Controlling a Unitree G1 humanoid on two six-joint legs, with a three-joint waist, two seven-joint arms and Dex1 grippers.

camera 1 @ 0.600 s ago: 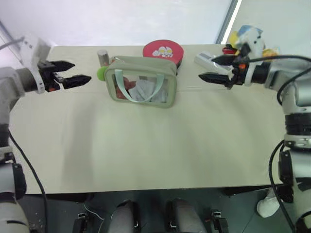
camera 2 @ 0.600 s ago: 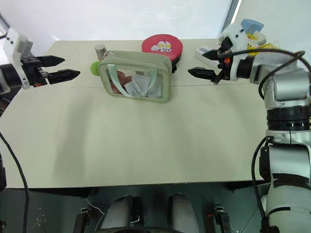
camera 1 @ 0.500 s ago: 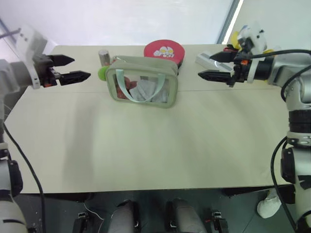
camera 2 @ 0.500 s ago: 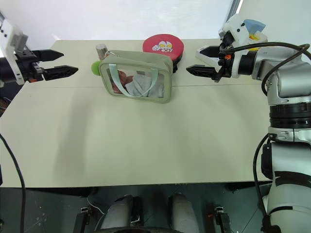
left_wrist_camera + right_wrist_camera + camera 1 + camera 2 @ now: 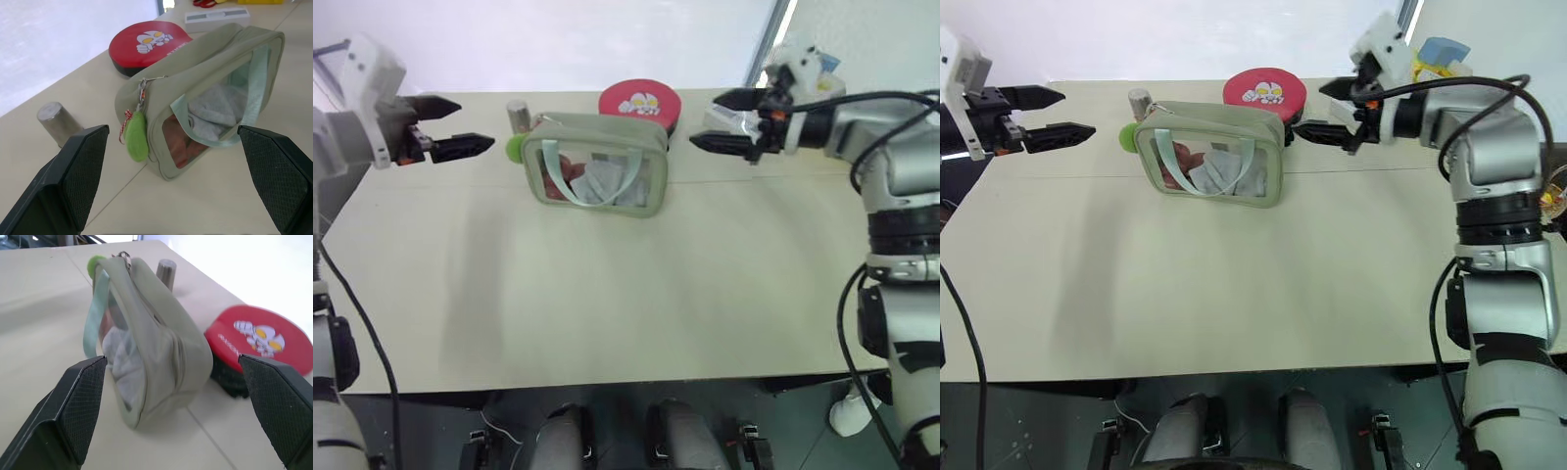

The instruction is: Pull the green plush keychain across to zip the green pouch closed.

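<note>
The green pouch (image 5: 596, 164) stands upright on the far part of the beige worktop (image 5: 607, 294), with its clear window and pale loop strap facing the robot. The green plush keychain (image 5: 136, 137) hangs from the zipper pull at the pouch's left end, next to a grey metal cylinder (image 5: 519, 115); from the head views only a small part of it shows. Behind the pouch lies a red round tin (image 5: 639, 101), partly hidden by the pouch. The contents, something red and something white, are hard to identify. The left tool (image 5: 456, 125) is released, well apart to the left of the pouch. The right tool (image 5: 724, 120) is released too, near the pouch's right end, touching nothing.
</note>
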